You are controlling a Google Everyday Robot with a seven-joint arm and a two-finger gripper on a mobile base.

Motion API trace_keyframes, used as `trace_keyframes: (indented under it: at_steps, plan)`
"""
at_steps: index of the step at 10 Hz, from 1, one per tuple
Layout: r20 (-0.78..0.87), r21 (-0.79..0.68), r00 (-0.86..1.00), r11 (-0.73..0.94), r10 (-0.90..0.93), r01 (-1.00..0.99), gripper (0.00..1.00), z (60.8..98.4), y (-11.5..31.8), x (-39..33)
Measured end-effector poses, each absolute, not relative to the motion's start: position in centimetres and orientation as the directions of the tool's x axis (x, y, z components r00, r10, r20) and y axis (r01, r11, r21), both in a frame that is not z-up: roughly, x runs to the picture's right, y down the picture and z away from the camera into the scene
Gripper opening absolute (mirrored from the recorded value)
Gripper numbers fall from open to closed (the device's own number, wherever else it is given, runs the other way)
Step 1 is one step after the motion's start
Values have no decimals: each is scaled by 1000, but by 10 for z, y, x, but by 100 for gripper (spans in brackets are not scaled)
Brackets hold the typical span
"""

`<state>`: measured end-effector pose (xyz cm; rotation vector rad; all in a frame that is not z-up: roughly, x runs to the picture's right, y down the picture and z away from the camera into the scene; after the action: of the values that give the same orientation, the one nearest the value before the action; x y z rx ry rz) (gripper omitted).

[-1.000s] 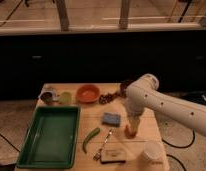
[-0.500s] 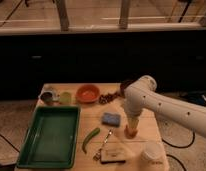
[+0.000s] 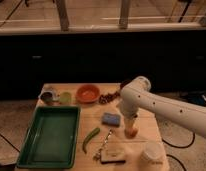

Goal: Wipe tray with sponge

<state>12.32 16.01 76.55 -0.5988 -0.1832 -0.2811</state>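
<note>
A large green tray (image 3: pixel 31 148) with a raised rim lies on the left half of the wooden table. A small flat blue sponge (image 3: pixel 111 119) lies on the table to the right of the tray, near the middle. My white arm comes in from the right, and my gripper (image 3: pixel 130 131) hangs down just right of the sponge, a little nearer the front edge. It points at the table beside the sponge and holds nothing that I can see.
An orange bowl (image 3: pixel 87 93), a metal cup (image 3: pixel 48 96), a green cup (image 3: pixel 65 98) and dark small items (image 3: pixel 109 97) stand at the back. A green chilli (image 3: pixel 90 139), a tan block with a dark top (image 3: pixel 112 156) and a white cup (image 3: pixel 152 153) lie in front.
The arm has shifted slightly left, bringing the gripper a little closer to the sponge. The objects on the table have not moved.
</note>
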Motion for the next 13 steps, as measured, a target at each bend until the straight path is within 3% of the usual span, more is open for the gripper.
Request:
trace_keyframes:
  at_steps: [13]
  plan:
    - [350, -533, 903, 740, -250, 411, 80, 811, 166, 99]
